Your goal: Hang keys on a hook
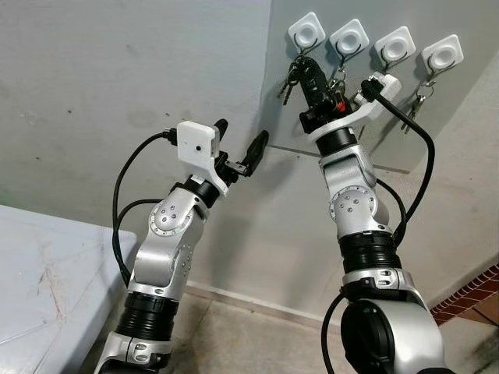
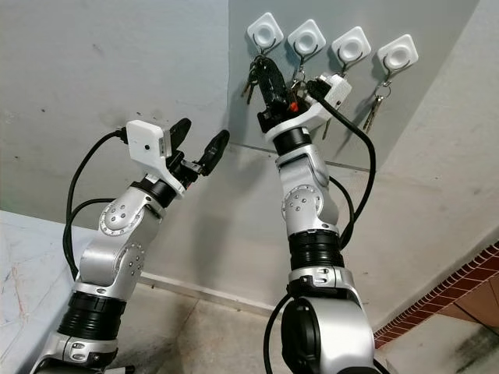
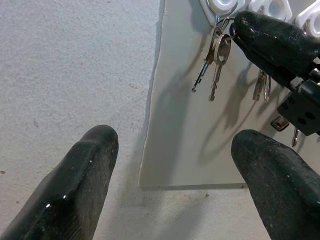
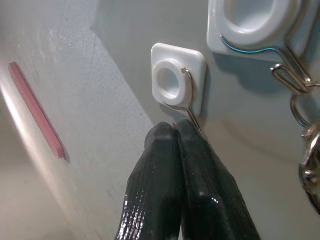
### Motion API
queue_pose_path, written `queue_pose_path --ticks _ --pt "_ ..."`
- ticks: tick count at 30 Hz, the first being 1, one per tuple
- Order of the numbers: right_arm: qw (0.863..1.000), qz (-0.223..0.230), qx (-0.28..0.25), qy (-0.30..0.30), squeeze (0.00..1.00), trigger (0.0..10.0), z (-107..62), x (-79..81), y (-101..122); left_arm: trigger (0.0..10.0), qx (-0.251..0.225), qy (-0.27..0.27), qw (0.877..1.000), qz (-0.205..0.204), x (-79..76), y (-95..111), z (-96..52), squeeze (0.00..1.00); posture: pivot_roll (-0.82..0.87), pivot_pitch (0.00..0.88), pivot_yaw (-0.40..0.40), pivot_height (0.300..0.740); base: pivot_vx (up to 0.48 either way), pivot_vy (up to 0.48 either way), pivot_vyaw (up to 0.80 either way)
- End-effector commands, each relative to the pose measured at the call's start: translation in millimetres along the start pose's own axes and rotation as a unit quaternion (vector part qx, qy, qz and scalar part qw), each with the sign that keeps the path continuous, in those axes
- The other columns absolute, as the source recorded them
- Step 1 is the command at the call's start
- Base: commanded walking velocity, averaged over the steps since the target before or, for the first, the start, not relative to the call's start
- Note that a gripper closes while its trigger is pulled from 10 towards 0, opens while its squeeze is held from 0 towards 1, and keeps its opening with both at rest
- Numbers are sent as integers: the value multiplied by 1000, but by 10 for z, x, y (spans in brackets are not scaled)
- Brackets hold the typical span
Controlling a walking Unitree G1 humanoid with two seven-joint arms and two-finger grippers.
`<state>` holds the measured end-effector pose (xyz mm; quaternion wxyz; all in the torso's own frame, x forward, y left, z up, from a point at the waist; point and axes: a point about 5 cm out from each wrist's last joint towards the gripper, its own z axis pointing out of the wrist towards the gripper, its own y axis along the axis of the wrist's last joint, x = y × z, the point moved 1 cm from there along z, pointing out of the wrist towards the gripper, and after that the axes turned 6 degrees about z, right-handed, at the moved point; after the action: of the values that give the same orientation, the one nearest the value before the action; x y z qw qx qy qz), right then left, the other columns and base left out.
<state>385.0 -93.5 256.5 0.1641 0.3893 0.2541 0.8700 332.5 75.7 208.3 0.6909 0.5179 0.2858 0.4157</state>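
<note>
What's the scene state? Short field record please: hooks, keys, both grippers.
hooks: four white square wall hooks in a row
keys: bunch hanging at the leftmost hook; more keys under the others
right gripper: raised to the leftmost hook, fingers pressed together just below its wire
left gripper: open, holding nothing, lower and left of the hooks

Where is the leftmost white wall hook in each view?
Left eye view: leftmost white hook, upper area, right of centre.
Right eye view: upper centre.
Left wrist view: partly cropped, directly over the hanging keys.
Right wrist view: just beyond the shut fingertips.
Shared landmark: right end effector, tips at this hook's wire.
</note>
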Motion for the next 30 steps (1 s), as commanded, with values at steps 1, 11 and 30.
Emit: queue_pose_path --ticks 1,11,30 --pt "1000 14 -9 7 0 10000 72 62 35 10000 -14 -3 1000 2 -13 82 14 0 31 0 -41 740 0 0 0" --pt "998 62 -19 -11 0 10000 48 5 32 10000 -14 -4 1000 0 -27 79 13 0 33 0 -45 740 0 0 0" --pt "993 111 -15 -47 227 10000 -97 -125 -78 10000 -16 -4 1000 -1 -48 85 12 0 35 0 -46 740 0 0 0"
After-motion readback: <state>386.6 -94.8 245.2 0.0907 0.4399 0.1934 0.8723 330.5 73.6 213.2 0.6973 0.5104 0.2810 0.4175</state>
